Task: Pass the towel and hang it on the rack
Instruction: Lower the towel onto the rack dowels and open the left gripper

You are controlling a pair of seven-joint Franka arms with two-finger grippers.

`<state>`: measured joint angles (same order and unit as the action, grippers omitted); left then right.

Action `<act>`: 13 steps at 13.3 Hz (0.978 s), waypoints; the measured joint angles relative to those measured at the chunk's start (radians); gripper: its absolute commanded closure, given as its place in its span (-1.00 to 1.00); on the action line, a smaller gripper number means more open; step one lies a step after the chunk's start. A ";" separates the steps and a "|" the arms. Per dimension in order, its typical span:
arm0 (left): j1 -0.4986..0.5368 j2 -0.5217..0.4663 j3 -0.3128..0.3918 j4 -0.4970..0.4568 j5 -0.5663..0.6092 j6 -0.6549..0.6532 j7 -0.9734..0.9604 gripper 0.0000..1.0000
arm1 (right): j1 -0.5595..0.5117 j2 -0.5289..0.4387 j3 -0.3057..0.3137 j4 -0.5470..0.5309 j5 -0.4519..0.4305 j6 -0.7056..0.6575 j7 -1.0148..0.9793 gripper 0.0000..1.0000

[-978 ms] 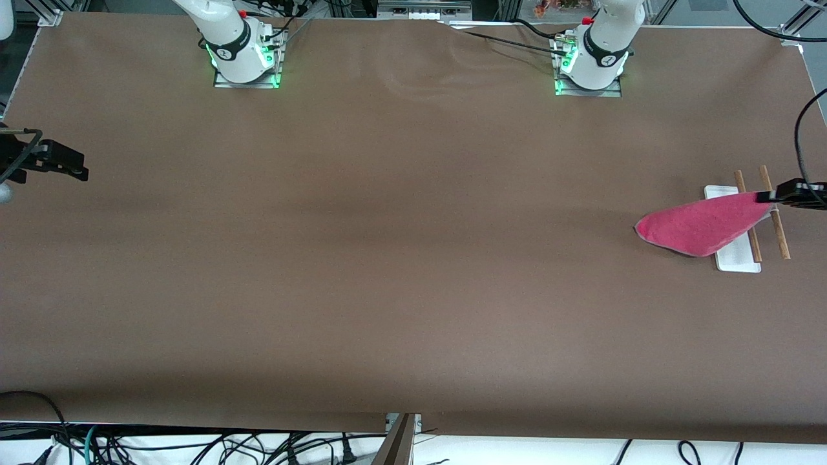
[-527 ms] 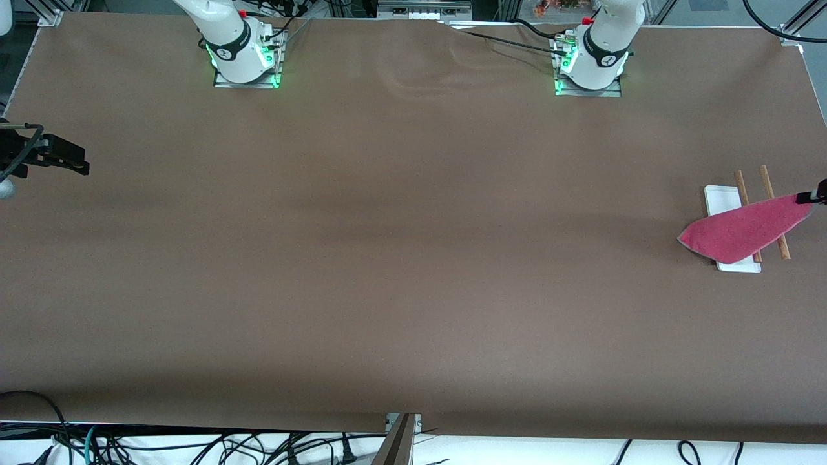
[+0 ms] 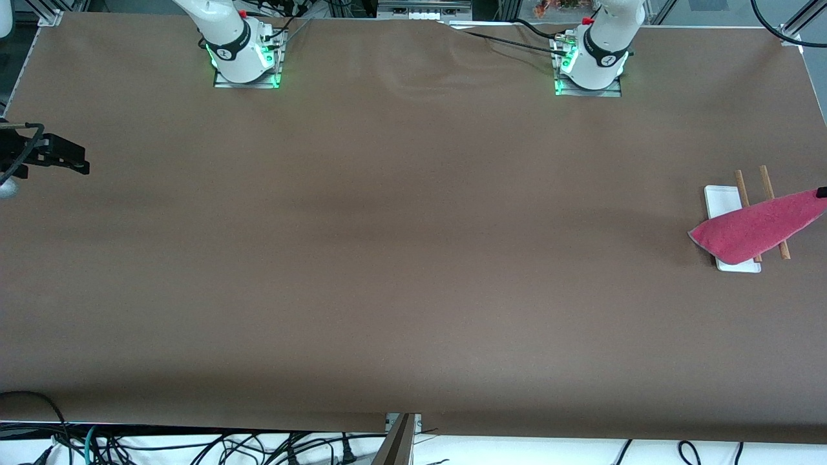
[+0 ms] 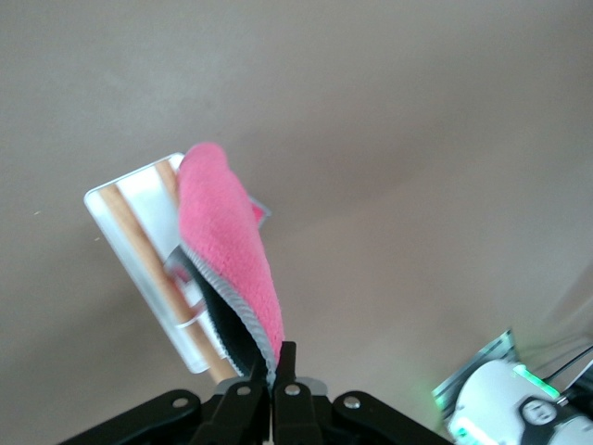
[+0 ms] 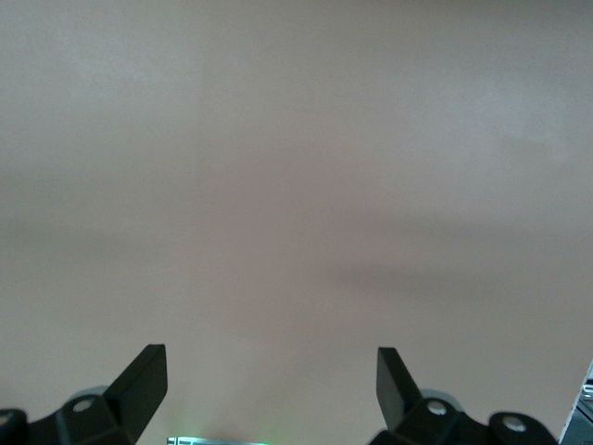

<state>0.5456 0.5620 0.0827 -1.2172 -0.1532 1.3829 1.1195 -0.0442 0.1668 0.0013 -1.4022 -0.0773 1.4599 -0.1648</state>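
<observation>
The pinkish-red towel (image 3: 756, 226) hangs stretched in the air over the rack (image 3: 720, 200), which stands at the left arm's end of the table. My left gripper (image 3: 822, 192) is shut on one corner of the towel and shows only as a dark tip at the picture's edge. In the left wrist view the towel (image 4: 232, 241) shows its pink face and dark grey back with light edging, pinched in the left gripper (image 4: 274, 366), and the rack (image 4: 139, 232) lies below it. My right gripper (image 3: 81, 165) waits open over the right arm's end of the table, and the right wrist view shows the right gripper (image 5: 271, 371) holding nothing.
The brown table cover (image 3: 400, 258) stretches between the two arms. The left arm's base (image 3: 591, 64) and the right arm's base (image 3: 245, 58) stand along the edge farthest from the front camera. Cables (image 3: 194, 445) lie below the near edge.
The left gripper has carried the towel outward toward the left arm's end of the table, dragging it across the rack's rods. The right gripper has barely moved.
</observation>
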 measured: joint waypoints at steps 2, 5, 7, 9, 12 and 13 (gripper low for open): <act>0.002 0.031 0.042 0.001 0.014 0.021 0.093 1.00 | 0.000 0.000 0.000 -0.002 0.000 0.000 0.000 -1.00; 0.022 0.058 0.089 0.003 0.016 0.070 0.215 1.00 | 0.000 0.000 0.000 -0.002 0.000 0.000 0.000 -1.00; 0.055 0.075 0.091 0.004 0.016 0.112 0.277 1.00 | 0.000 0.000 0.000 -0.002 0.000 0.001 -0.001 -1.00; 0.080 0.095 0.092 0.004 0.016 0.131 0.322 1.00 | 0.000 0.000 0.000 -0.002 0.000 0.001 -0.001 -1.00; 0.096 0.124 0.092 0.005 0.016 0.191 0.360 1.00 | 0.000 0.000 0.000 -0.002 0.000 0.001 -0.001 -1.00; 0.101 0.133 0.092 0.005 0.016 0.212 0.379 0.94 | 0.000 0.000 0.000 -0.002 0.000 0.001 -0.002 -1.00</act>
<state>0.6461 0.6954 0.1749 -1.2124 -0.1368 1.5946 1.4986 -0.0440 0.1671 0.0017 -1.4042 -0.0773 1.4614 -0.1664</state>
